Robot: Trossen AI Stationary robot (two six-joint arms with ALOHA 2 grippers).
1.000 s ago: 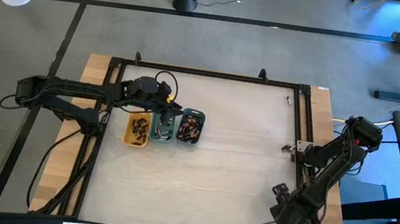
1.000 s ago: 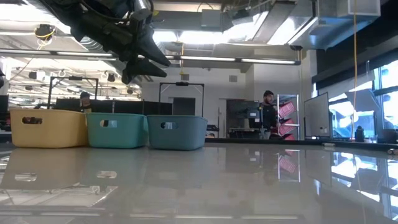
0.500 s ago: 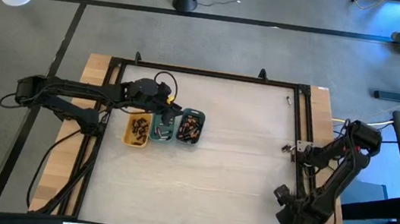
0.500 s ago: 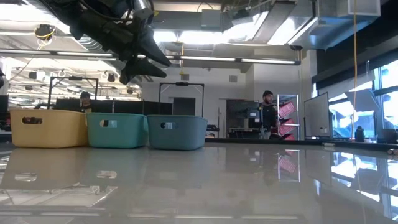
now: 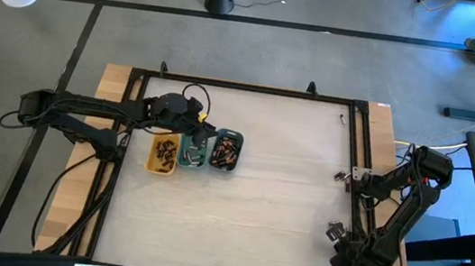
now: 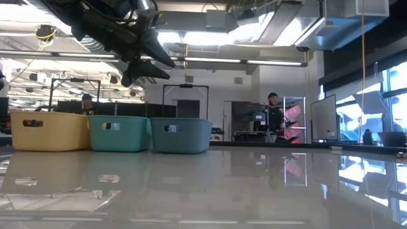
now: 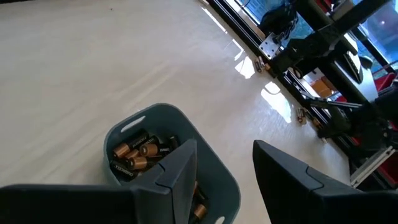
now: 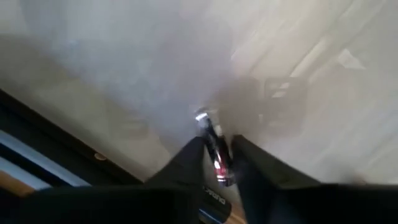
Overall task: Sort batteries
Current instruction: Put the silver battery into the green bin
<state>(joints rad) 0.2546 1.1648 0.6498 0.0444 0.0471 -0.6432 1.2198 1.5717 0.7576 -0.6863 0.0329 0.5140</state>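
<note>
Three small trays in a row on the pale table (image 5: 283, 202), toward its left part: yellow tray (image 5: 161, 155) at the left end, green tray (image 5: 192, 153) in the middle, grey-blue tray (image 5: 226, 152) at the right end, each touching or just beside its neighbour. Batteries (image 5: 225, 153) piled in the grey-blue tray, copper-and-black cylinders lying at mixed angles; more of them in the yellow and green trays. Left gripper (image 5: 206, 130) above the row, over the meeting of the green and grey-blue trays, clear of their rims in the low view, fingers apart with nothing between them. In the left wrist view, the grey-blue tray right under the spread fingers (image 7: 180, 168), batteries showing at its near end.

Right gripper (image 8: 218, 163) far from the grey-blue tray, low over the table's right edge by the black frame rail (image 5: 358, 166). In the right wrist view, its fingers closed in on a single battery (image 8: 214, 149), dark with a silvery cap, standing out past the fingertips over the tabletop.
</note>
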